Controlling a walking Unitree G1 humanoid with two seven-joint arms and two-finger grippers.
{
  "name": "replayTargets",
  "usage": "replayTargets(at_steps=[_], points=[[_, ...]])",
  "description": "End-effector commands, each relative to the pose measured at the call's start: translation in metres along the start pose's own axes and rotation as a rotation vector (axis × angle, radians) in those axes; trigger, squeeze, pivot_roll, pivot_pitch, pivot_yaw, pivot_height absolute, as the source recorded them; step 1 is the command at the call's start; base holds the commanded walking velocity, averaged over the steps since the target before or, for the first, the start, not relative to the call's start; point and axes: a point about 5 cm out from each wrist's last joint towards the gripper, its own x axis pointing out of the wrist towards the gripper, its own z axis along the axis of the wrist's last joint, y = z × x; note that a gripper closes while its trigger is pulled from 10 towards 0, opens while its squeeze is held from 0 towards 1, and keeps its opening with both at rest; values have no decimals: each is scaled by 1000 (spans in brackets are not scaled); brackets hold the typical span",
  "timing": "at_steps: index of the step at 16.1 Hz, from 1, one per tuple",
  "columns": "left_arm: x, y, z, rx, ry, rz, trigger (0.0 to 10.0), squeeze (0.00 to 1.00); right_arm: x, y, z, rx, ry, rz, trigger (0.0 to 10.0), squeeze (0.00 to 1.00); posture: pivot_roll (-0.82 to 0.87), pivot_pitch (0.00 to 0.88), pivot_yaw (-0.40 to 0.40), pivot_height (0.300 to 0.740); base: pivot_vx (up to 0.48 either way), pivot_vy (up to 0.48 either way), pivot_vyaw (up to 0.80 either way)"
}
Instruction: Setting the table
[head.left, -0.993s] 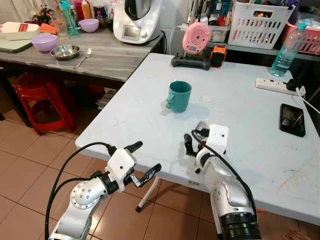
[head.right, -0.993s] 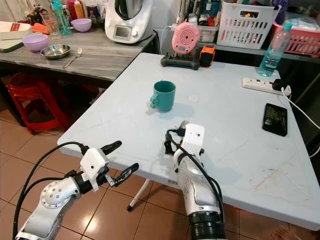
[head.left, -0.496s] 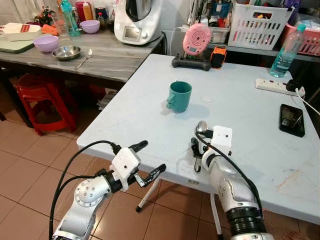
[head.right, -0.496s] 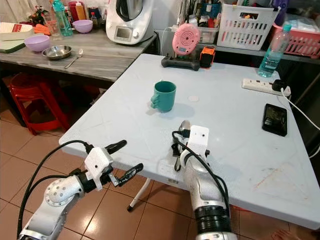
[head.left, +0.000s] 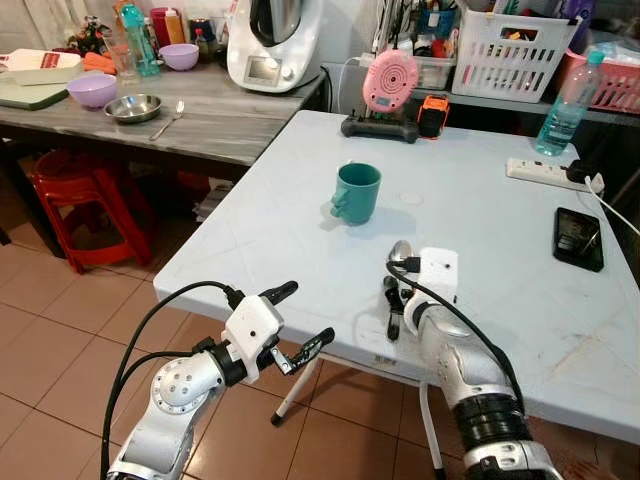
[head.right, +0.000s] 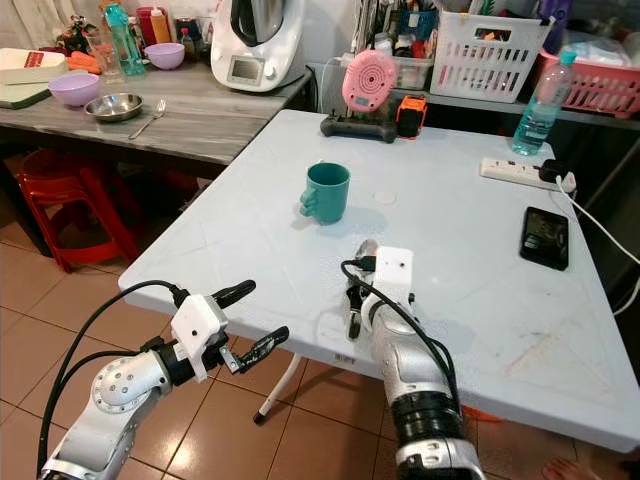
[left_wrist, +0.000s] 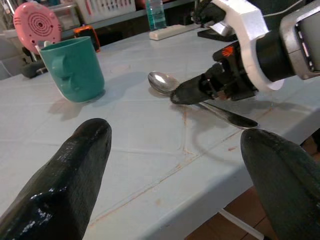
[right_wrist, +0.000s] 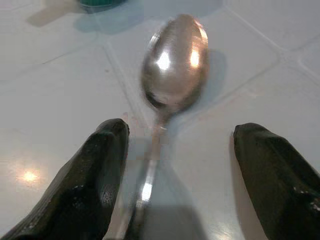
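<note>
White and wide, the counter (head.left: 300, 220) is carrying the setting near its front edge. A spoon (right_wrist: 172, 65) is lying flat there, bowl pointing toward a teal mug (head.left: 356, 192) that is standing upright a little farther in. The right tool (right_wrist: 175, 175) is hanging low over the spoon's handle with its fingers spread apart, one on each side, gripping nothing. The left tool (head.left: 290, 325) is hovering off the counter's front edge over the tiled floor, also spread and empty.

Farther back, a phone (head.left: 578, 238) and a power strip (head.left: 545, 172) are sitting near the right side.

My worry is the handle: it is thin and flat against the surface, so closing fingers could skid over it or push it toward the edge and off.
</note>
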Motion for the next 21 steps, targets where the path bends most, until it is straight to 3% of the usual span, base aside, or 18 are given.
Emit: replayTargets(at_steps=[1,3,4,8,15,16,21], points=[[0,-2,0,6,6,-17,10000,0,1,7,6,-7,-20,33,10000,0,46,0,-21,740,0,0,0],[-1,-2,-1,7,7,-16,10000,0,0,15,14,-2,-80,70,10000,0,46,0,-19,740,0,0,0],[0,-3,-1,6,7,-19,10000,0,2,19,12,-5,-58,81,10000,0,45,0,-17,740,0,0,0],[0,-3,0,8,7,-26,10000,0,-1,20,9,-82,-124,106,10000,0,43,0,-14,740,0,0,0],[2,-6,0,3,3,-42,10000,0,-3,5,-17,17,-23,2,9725,0,36,0,-3,740,0,0,0],[2,-7,0,2,3,-44,10000,0,-3,5,-17,17,-18,-7,0,0,36,0,-3,740,0,0,0],[5,-8,1,-8,-5,-61,10000,0,4,-1,-12,-41,9,-54,0,0,30,0,-4,740,0,0,0]])
